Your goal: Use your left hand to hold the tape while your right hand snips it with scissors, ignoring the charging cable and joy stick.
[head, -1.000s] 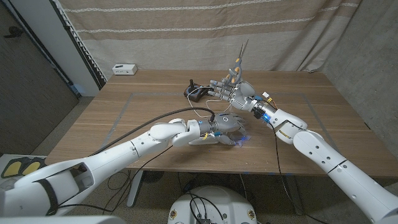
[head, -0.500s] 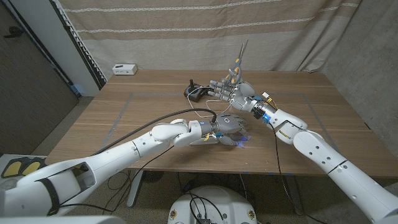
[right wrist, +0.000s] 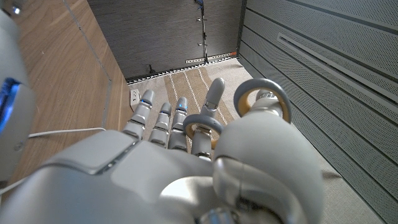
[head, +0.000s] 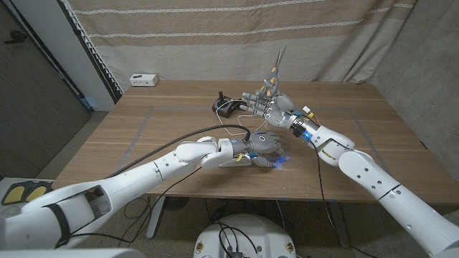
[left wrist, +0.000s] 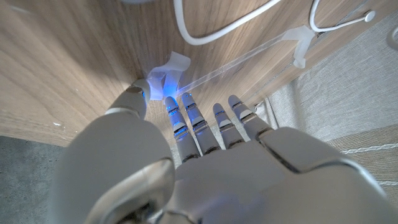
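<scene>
My left hand (head: 264, 142) is down on the wooden counter (head: 373, 136) near its middle, fingers reaching toward the right. In my left wrist view the thumb and a fingertip (left wrist: 169, 102) come together on the end of the tape (left wrist: 231, 70), so I am pinching it. The tape is a clear, glossy strip, thin and narrow, stretched in a straight line just over the wood grain. Its near end, at my fingers, is crumpled into a small folded tab lit blue by the hand's own light. Its far end bunches into another whitish fold where it meets the white charging cable (left wrist: 214, 34). In the head view the tape itself is too thin to make out; I see just the blue glow beside my left hand.

My right hand (head: 271, 105) is raised above the counter, farther back and a little to the right of the left hand, apart from it. It grips the scissors (head: 274, 70), whose grey ring handles with orange lining sit around my thumb and a finger in the right wrist view (right wrist: 266, 101). The blades point up toward the curtain (head: 215, 36) behind the counter, close together.

The black joy stick (head: 223, 104) sits on the counter just left of my right hand, and the white cable loops between the two hands. A small white box (head: 144, 79) rests at the far left edge.
</scene>
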You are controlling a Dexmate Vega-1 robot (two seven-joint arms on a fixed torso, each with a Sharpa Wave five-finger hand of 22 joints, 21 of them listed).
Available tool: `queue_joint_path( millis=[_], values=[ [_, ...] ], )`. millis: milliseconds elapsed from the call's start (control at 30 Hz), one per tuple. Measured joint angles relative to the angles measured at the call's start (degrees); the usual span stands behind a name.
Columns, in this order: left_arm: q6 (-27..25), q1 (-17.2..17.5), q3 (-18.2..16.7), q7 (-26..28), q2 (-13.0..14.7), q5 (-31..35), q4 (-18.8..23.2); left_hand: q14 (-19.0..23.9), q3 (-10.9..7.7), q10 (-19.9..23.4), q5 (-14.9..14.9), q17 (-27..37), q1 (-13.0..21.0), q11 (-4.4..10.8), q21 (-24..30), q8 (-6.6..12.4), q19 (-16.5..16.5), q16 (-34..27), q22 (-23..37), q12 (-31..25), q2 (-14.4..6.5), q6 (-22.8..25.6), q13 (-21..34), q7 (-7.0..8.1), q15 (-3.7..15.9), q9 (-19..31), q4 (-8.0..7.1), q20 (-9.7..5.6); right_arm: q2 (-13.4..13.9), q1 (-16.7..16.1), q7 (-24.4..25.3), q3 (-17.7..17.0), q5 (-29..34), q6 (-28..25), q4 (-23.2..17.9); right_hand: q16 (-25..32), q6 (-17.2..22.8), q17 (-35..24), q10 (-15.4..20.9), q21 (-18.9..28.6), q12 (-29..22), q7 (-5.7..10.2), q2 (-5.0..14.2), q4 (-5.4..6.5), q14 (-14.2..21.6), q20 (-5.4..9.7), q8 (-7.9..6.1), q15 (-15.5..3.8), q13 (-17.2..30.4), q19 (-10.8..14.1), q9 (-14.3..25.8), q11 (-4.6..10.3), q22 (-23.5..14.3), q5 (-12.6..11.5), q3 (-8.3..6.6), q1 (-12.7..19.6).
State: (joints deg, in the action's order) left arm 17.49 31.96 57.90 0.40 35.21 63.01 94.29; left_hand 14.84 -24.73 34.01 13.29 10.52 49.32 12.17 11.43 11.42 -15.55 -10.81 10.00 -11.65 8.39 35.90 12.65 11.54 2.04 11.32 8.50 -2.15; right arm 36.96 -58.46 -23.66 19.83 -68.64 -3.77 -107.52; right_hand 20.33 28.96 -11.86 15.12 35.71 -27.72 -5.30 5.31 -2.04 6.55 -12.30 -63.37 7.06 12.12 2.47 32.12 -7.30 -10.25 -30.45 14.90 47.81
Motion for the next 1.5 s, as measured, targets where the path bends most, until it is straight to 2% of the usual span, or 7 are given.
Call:
queue_joint_path(
  millis=[333,1000,1500],
  values=[
    [-0.18,-0.69,0.76,-0.32,-0.24,0.60,-1.01,0.00,-0.08,0.00,0.01,0.00,-0.69,0.00,0.00,0.27,0.00,0.00,0.00,0.00,-0.69,0.00,0.00,0.00,0.00,0.00,-0.09,0.00,0.07,0.09,0.20,0.00,0.06,-0.09,-0.01,-0.21,0.00,0.00,0.00,-0.54,0.00,0.00,0.01,0.00,0.00,0.00,-0.23,-0.01,0.00,-0.01,0.00,0.00,0.00,0.00,0.00,-0.01],
    [-1.14,-1.76,1.67,-1.28,-0.35,1.26,-2.03,-0.30,0.11,-0.64,0.00,0.00,-0.76,0.18,0.03,0.27,0.00,0.00,0.00,-0.01,-0.75,0.31,-0.01,-0.30,0.31,0.00,-0.35,0.00,0.05,0.71,0.25,0.29,0.21,-0.54,0.11,-0.42,0.00,0.00,0.00,-0.97,0.00,0.00,0.22,0.00,-0.01,0.22,-0.23,-0.01,0.29,0.21,-0.27,0.01,0.00,0.00,0.00,-0.22],
    [-1.65,-2.59,2.11,-2.76,-0.38,1.31,-2.65,1.32,0.07,0.59,-0.02,0.00,-0.78,0.10,0.03,0.66,-0.62,-0.57,0.00,-0.46,-0.72,1.77,0.28,0.55,0.23,-0.03,-0.35,-0.21,0.32,0.77,0.47,0.18,0.20,-0.73,0.06,-0.65,0.00,0.00,0.00,-1.39,0.44,0.00,0.22,0.00,-0.01,0.22,-0.45,-0.01,0.28,0.21,-0.27,0.00,0.00,0.45,0.00,-0.22]
  ],
)
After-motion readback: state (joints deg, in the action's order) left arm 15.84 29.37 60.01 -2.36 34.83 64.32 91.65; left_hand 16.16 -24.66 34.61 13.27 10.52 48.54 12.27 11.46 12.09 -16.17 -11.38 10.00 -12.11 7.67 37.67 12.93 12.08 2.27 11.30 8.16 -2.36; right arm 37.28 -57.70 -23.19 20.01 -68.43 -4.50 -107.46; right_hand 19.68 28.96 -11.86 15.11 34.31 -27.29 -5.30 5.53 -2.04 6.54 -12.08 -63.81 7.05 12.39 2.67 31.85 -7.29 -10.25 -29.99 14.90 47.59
